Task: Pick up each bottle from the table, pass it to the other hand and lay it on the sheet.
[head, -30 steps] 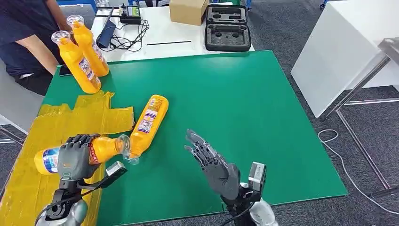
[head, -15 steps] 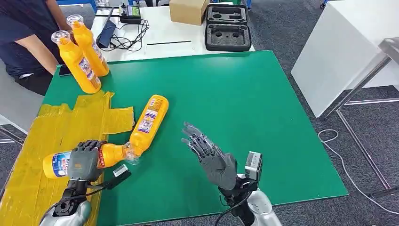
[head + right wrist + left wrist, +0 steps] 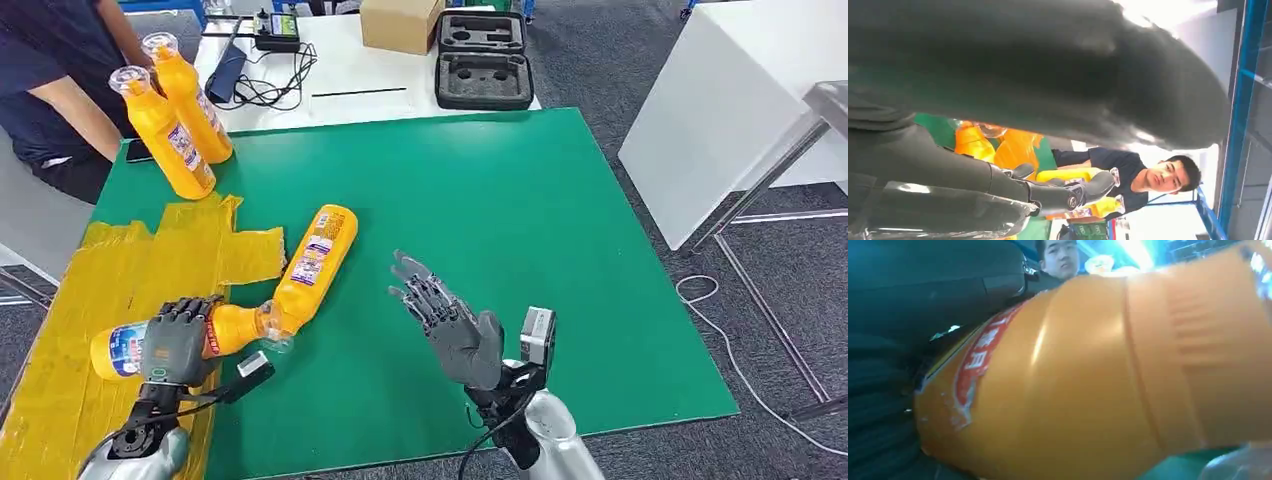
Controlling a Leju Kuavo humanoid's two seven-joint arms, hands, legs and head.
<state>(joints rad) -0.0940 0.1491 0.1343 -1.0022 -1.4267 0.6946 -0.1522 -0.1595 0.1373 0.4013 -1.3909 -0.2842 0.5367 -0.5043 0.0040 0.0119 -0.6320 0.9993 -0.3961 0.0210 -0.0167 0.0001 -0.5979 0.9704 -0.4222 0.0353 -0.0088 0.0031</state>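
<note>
My left hand (image 3: 176, 341) grips an orange bottle (image 3: 122, 347) lying across the yellow sheet (image 3: 120, 270) at the table's near left; up close in the left wrist view the bottle (image 3: 1088, 380) shows its red label. Its clear cap touches the neck of a second orange bottle (image 3: 312, 262) that lies on the green table (image 3: 520, 220) beside the sheet's edge. Two more orange bottles (image 3: 160, 130) (image 3: 190, 95) stand at the far left corner. My right hand (image 3: 452, 330) hovers open over the green surface near the front, fingers spread, holding nothing; the right wrist view shows its fingers (image 3: 998, 180).
A person (image 3: 60, 90) sits at the far left by the standing bottles. Behind the green table is a white table with a cardboard box (image 3: 400, 22), a black foam case (image 3: 483, 60) and cables (image 3: 255, 80). A white cabinet (image 3: 730, 110) stands to the right.
My left hand has lowered the gripped bottle onto the sheet and shifted it slightly right, its cap now against the lying bottle. My right hand moved forward a little, still open.
</note>
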